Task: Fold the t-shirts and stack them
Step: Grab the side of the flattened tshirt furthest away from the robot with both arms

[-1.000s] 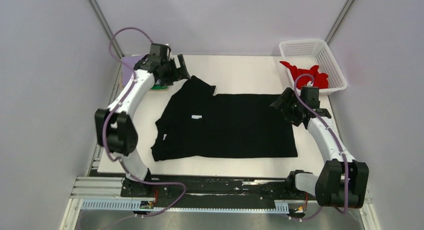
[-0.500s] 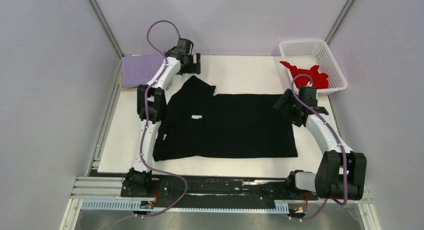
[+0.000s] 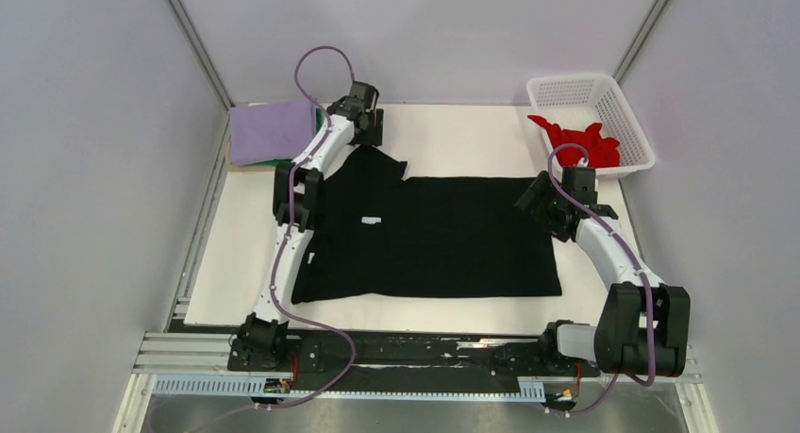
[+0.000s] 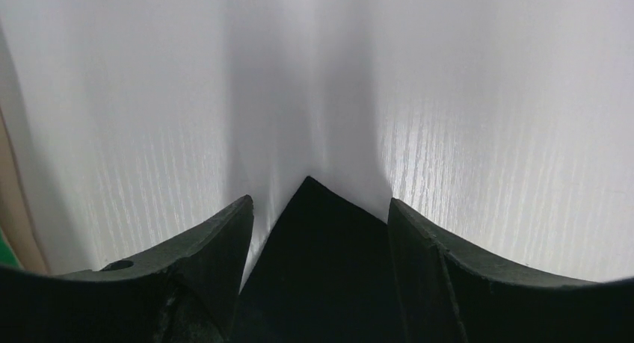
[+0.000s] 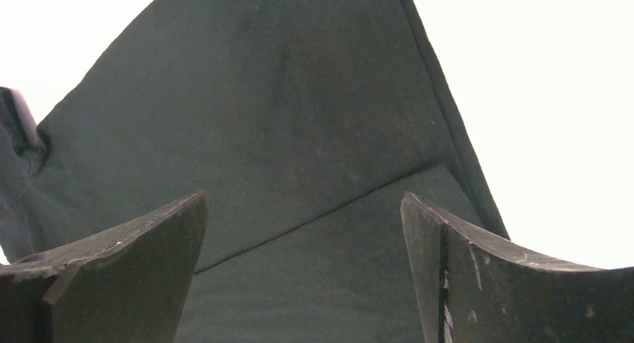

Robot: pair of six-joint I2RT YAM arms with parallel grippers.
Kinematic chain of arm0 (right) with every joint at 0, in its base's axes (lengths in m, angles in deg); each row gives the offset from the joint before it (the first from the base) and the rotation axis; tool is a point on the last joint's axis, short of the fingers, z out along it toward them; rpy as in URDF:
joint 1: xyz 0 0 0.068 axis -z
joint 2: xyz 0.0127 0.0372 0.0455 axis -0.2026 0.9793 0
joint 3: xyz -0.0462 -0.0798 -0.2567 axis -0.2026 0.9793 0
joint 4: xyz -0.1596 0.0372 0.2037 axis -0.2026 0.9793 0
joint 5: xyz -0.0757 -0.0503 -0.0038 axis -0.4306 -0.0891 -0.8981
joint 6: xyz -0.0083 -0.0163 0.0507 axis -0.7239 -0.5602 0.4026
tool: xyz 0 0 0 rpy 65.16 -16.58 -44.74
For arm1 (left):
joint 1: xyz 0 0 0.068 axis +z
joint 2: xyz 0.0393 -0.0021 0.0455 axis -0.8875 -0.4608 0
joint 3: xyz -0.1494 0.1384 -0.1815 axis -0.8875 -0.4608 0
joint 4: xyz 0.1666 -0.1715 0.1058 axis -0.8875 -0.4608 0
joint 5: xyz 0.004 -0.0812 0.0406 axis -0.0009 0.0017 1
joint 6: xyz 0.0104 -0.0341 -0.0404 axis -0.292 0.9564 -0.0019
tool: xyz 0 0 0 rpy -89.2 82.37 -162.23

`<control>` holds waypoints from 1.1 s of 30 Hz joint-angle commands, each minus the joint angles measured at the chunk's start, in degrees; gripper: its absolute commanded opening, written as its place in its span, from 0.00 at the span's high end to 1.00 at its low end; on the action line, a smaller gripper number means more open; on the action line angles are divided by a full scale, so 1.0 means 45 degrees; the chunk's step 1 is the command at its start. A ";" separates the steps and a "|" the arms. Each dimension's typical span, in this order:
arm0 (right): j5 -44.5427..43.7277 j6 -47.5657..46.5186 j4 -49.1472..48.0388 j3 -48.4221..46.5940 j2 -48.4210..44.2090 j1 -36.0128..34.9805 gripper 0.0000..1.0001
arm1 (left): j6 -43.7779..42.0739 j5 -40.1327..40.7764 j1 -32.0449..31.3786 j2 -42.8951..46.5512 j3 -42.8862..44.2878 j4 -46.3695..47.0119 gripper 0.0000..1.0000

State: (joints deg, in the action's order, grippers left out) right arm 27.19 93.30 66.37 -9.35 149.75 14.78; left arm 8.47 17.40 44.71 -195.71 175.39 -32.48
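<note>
The black t-shirt (image 3: 434, 240) lies spread flat on the white table, its small white neck label (image 3: 371, 222) facing up. My left gripper (image 3: 367, 136) reaches to the far side, over the tip of the shirt's far sleeve. In the left wrist view the gripper (image 4: 320, 205) is open, with the black sleeve corner (image 4: 321, 261) between the fingers. My right gripper (image 3: 534, 201) is at the shirt's far right corner. In the right wrist view it (image 5: 304, 201) is open just above the black cloth (image 5: 284, 119), holding nothing.
A folded lilac t-shirt (image 3: 272, 129) lies on a green one (image 3: 274, 163) at the far left corner. A red t-shirt (image 3: 583, 141) hangs out of the white lattice basket (image 3: 590, 86) at the far right. Grey walls close in the table.
My left arm has stretched out and swung right, from beside the lilac stack to the far sleeve tip of the black shirt. The right gripper has barely moved.
</note>
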 commanded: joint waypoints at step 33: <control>-0.6439 0.0503 0.3930 -0.9346 0.8106 -0.1632 0.10 | -0.0576 0.0812 -0.0780 0.4954 -0.4229 0.1141 1.00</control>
State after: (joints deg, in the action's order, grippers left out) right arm 8.61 93.94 75.97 -41.24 178.27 8.94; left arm 5.17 22.19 41.52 -181.63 158.67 -32.00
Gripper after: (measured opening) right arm 0.913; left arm 0.017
